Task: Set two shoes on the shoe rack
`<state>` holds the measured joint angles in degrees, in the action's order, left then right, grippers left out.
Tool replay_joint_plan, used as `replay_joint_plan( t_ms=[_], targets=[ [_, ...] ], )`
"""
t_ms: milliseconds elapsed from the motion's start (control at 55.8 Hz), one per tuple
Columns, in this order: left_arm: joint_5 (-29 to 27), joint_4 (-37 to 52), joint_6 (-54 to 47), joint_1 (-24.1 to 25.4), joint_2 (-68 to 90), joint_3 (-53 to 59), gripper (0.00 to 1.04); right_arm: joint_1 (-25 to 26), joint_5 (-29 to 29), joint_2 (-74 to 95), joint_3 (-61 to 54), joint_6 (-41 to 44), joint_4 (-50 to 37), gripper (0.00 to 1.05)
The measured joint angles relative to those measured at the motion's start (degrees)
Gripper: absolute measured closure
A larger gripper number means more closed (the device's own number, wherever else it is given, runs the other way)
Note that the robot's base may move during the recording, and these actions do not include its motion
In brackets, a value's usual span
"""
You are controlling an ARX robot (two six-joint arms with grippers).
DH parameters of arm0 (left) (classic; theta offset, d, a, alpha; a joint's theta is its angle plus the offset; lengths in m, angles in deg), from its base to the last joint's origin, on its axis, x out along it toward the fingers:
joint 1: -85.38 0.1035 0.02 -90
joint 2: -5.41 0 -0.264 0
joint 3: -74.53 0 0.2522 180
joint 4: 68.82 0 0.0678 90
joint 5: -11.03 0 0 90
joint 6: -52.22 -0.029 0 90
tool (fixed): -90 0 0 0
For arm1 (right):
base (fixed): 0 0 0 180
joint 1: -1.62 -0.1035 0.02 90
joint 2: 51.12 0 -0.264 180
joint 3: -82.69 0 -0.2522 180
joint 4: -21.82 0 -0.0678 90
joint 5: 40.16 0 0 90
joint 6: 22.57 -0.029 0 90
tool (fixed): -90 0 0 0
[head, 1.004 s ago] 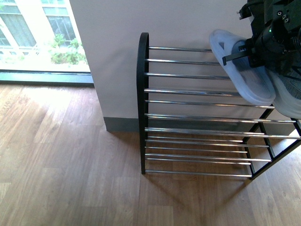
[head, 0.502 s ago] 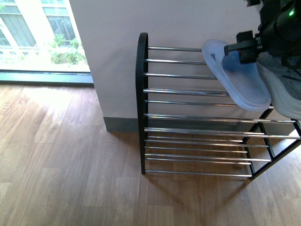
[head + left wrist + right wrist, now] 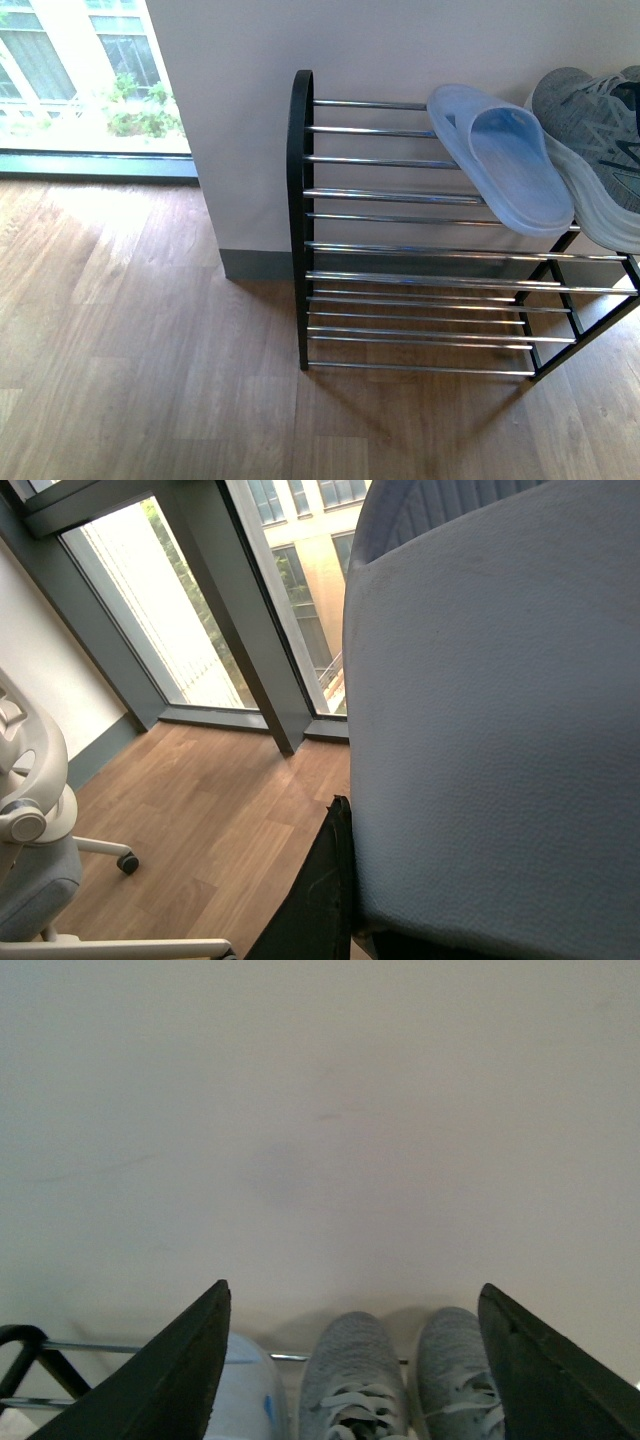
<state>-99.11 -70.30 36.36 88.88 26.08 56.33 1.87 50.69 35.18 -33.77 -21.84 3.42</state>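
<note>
The right gripper (image 3: pixel 355 1360) hangs wide open and empty above the two shoes (image 3: pixel 400 1385), which sit on the shoe rack (image 3: pixel 400 190) top; a blue slipper (image 3: pixel 510 160) lies at their nine o'clock.

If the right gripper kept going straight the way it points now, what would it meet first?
Most likely the plain pale wall behind the black-framed shoe rack. The open right gripper aims above the grey knit sneakers, though depth is unclear.
</note>
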Motion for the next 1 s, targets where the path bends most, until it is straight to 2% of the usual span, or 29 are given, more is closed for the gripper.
replay_joint_plan(
  t_ms=[36, 108, 251, 395, 735, 1004],
  targets=[
    [0.00, 0.00, 0.00, 0.00, 0.00, 0.00, 1.03, -0.04, -0.59, -1.25, -5.81, -0.04, -7.30, 0.42],
    [-0.02, 0.00, 0.00, 0.00, 0.00, 0.00, 1.03, -0.31, -0.96, -3.15, -12.35, -0.04, -12.72, 0.54],
    [0.00, 0.00, 0.00, 0.00, 0.00, 0.00, 1.03, -0.22, -0.83, -9.46, -21.86, -0.07, -16.61, 0.82],
    [-0.02, 0.00, 0.00, 0.00, 0.00, 0.00, 1.03, -0.22, -0.85, -13.46, -27.30, -0.09, -17.81, 1.03],
    [-0.02, 0.00, 0.00, 0.00, 0.00, 0.00, 1.03, -0.22, -0.87, -24.85, -38.38, -0.26, -17.44, 1.03],
    [-0.02, 0.00, 0.00, 0.00, 0.00, 0.00, 1.03, -0.22, -0.87, -36.81, -44.63, -0.26, -11.47, 1.03]
  ],
)
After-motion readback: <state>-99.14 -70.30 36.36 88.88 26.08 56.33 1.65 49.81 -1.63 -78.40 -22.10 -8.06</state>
